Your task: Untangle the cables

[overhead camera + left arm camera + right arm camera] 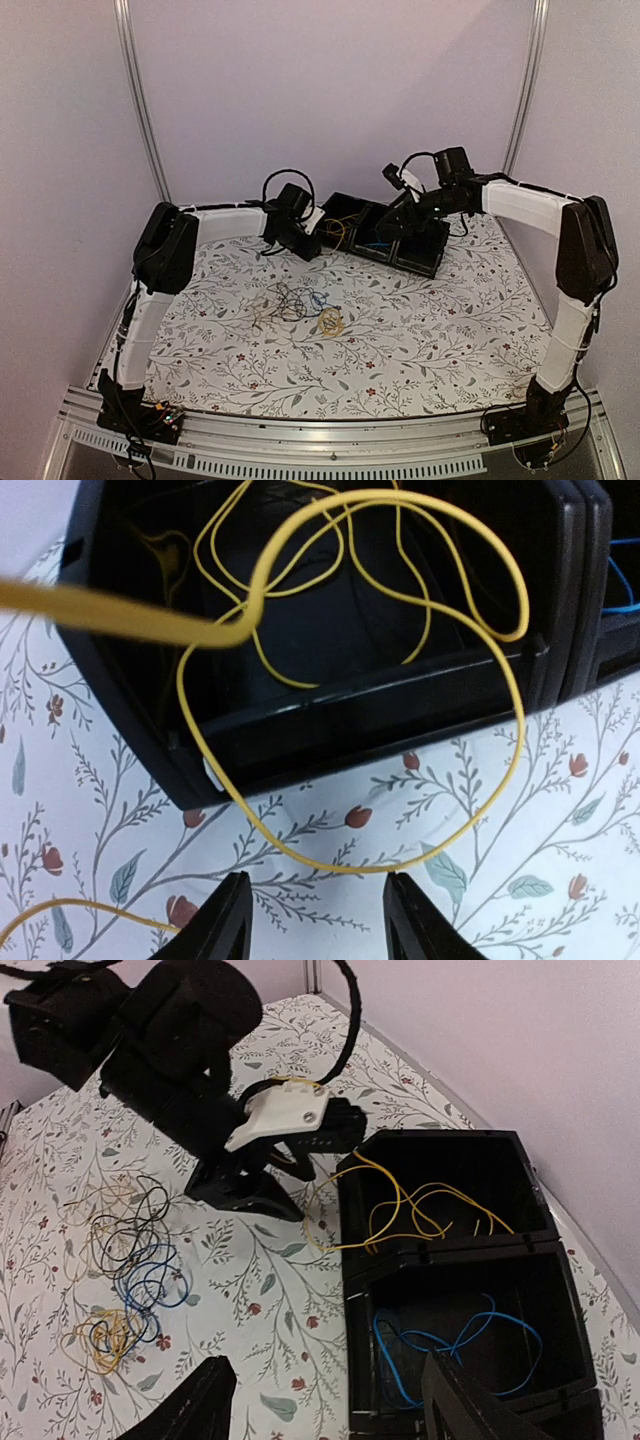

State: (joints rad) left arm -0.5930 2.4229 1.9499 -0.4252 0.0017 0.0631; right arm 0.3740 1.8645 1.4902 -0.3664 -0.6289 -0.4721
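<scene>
Overhead view: a table with a floral cloth (pixel 430 330). A black tray (pixel 448 1248) divided into compartments sits at the far middle. Both arms reach towards it, one from each side. On the cloth, nearer than the tray and left of centre, lies a loose tangle of cables (pixel 300 303). This view is too small to separate the strands or show how the jaws stand.

The right wrist camera fills in the detail. The tangle is made of black, blue and yellow-orange wires looped over one another, well apart from the tray. A yellow cable (pixel 500 780) lies in the tray's left compartment. A blue cable (pixel 450 1345) lies coiled in the compartment beside it. The right gripper (pixel 330 1410) hangs over the tray with its fingers (pixel 190 1410) spread wide and nothing between them. This view also shows the left arm's head tilted down just left of the tray.

The left wrist camera also shows how the yellow cable drapes. Part of it loops inside the compartment, and one large loop spills over the tray wall onto the cloth. That loop lies just beyond the tips of the left gripper (pixel 318 925). This gripper's jaws are apart and grip nothing. A blurred yellow strand crosses the upper left of this view (very close to the lens, so where it ends cannot be told).
</scene>
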